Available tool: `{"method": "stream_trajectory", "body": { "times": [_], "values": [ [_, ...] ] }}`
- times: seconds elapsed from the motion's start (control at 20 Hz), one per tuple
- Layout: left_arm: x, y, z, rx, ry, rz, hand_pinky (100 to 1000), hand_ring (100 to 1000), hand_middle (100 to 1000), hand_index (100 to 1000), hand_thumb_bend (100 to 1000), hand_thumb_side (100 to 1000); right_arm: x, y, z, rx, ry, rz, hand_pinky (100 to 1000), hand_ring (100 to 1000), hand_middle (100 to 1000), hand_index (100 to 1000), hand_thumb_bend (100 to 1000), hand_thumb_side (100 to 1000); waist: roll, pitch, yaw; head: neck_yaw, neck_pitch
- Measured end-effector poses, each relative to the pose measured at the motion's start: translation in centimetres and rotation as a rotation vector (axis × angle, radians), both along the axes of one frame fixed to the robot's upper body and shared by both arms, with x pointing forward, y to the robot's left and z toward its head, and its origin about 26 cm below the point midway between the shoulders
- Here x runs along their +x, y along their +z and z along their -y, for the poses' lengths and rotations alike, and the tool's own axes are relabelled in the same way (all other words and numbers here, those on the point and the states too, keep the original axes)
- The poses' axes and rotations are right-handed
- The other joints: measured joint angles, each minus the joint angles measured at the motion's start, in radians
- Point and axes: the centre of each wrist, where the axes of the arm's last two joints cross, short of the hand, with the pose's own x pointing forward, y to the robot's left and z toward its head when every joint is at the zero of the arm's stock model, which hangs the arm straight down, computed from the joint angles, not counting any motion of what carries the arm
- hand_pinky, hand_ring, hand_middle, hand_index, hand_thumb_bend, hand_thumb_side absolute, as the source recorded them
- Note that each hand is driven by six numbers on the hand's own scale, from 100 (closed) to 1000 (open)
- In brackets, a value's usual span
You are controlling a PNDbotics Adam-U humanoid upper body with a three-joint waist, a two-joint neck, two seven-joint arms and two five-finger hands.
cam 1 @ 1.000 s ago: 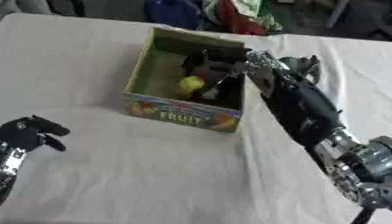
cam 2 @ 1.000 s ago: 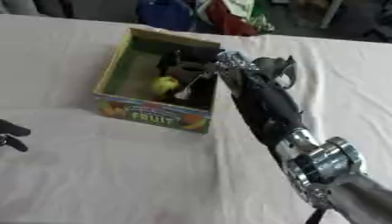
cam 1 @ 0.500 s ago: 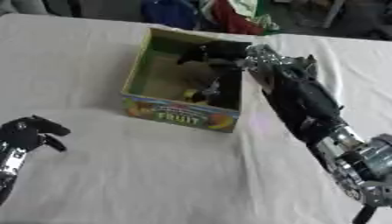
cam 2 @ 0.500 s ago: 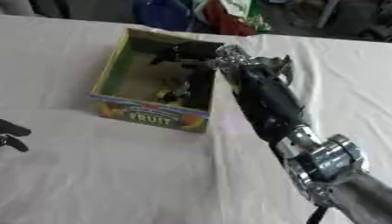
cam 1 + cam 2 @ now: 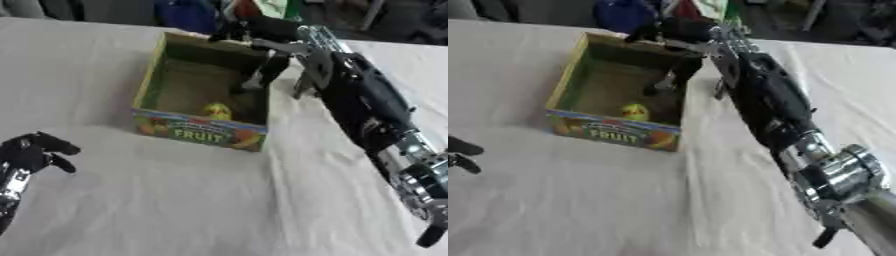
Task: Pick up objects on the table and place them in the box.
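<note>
A white cloth-covered table fills both views, seen from above. Toward the far side stands an open cardboard box, its near wall printed with bright fruit pictures and the word "FRUIT". Inside, against that near wall, lies a small yellow-green object, rounded like a piece of fruit; it rests on the box floor, touched by nothing. The robot's right arm, black with a silver joint, comes in from the lower right and stretches across to the box. Its right hand hangs above the box's far right corner with fingers spread wide around a dark grey toy elephant; one dark finger points down into the box along the right-hand wall. The robot's left hand hovers at the lower left, well apart from the box, fingers curled in and empty. The left eye view shows that hand whole, with part of its forearm; in the right eye view only a few dark fingertips show at the left edge. The right eye view in turn shows more of the silver joint low on the right arm. Blurred coloured things lie beyond the table's far edge.
</note>
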Motion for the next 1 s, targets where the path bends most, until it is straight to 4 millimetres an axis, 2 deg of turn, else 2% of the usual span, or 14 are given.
{"method": "stream_trajectory", "body": {
  "times": [0.2, 0.35, 0.55, 0.75, 1.0],
  "values": [
    [0.0, -0.1, -0.2, -0.001, 0.011, -0.001, 539, 686, 560, 679, 100, 792, -0.6, 1.8, 2.2, 0.095, -0.026, -0.009, 841, 903, 836, 940, 543, 668, 0.0, 0.0, -0.013, 0.014, -0.001],
    [-0.1, -0.1, -0.2, -0.002, 0.015, 0.0, 539, 686, 561, 680, 100, 794, -1.1, 2.3, 4.2, 0.163, -0.069, -0.036, 836, 900, 832, 929, 530, 634, 0.001, 0.0, -0.019, 0.02, -0.001],
    [-0.1, -0.1, -0.5, 0.001, 0.026, 0.0, 539, 687, 561, 680, 100, 795, -1.6, 2.6, 6.6, 0.229, -0.125, -0.067, 832, 897, 828, 901, 464, 615, 0.003, 0.0, -0.024, 0.025, -0.005],
    [-0.1, -0.2, -0.6, 0.007, 0.029, -0.002, 539, 691, 561, 680, 100, 795, -2.0, 2.2, 9.0, 0.276, -0.188, -0.106, 827, 892, 822, 896, 418, 607, 0.005, 0.0, -0.025, 0.03, -0.008],
    [-0.1, -0.2, -0.6, 0.009, 0.031, -0.002, 538, 692, 561, 680, 100, 796, -2.3, 0.6, 11.7, 0.318, -0.272, -0.161, 820, 885, 813, 890, 365, 608, 0.01, 0.0, -0.025, 0.032, -0.009]
  ]
}}
